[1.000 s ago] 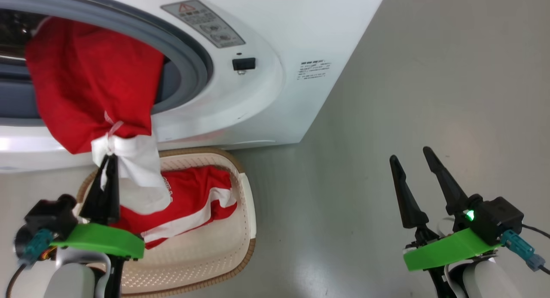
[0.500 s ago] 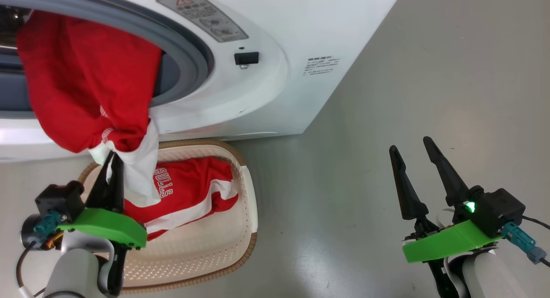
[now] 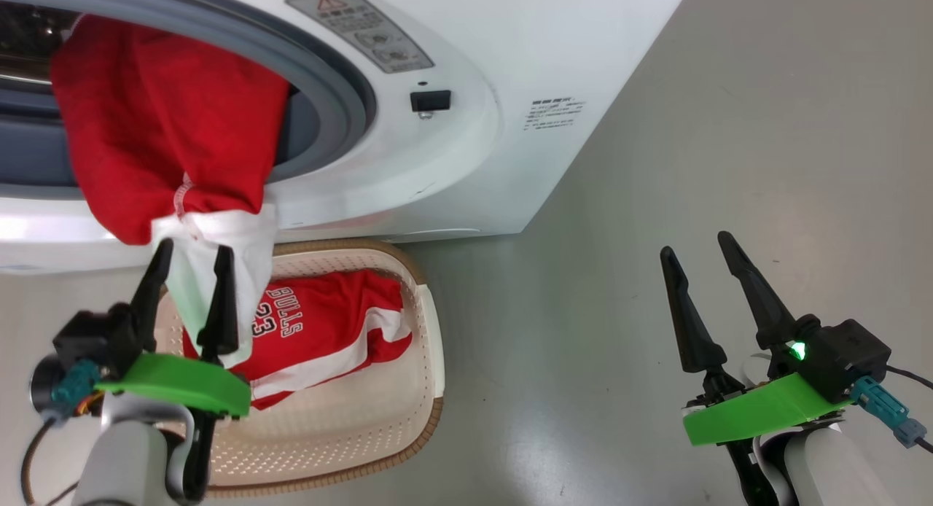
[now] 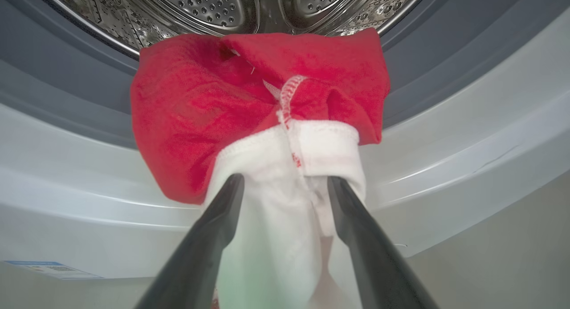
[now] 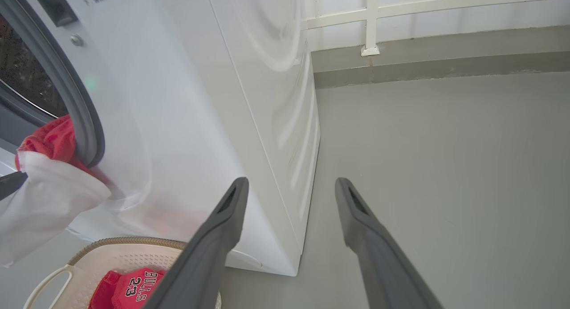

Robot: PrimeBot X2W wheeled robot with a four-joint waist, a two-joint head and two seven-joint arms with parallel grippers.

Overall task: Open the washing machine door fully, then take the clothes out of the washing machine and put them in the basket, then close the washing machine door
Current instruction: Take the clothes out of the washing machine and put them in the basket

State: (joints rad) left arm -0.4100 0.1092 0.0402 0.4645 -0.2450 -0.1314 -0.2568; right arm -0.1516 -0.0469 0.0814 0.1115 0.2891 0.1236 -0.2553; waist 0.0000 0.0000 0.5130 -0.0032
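**Op:** Since a second ago my left gripper has let go: then it was pinched shut on the white hem, now its jaws stand spread. The head camera shifted slightly too.

**Desk:** Where's the cloth?

**Op:** Upper left of frame. The red-and-white garment hangs out of the washing machine, draped over the grey rubber ring. In the left wrist view its white end drops between my fingers, unpinched, with the steel drum behind.

**Desk:** Basket?

**Op:** Lower left, on the floor just before the machine. The basket holds the BULLS jersey, lying crumpled inside.

**Desk:** Right side?

**Op:** My right gripper is at lower right, jaws spread and empty, over bare floor well apart from the basket.
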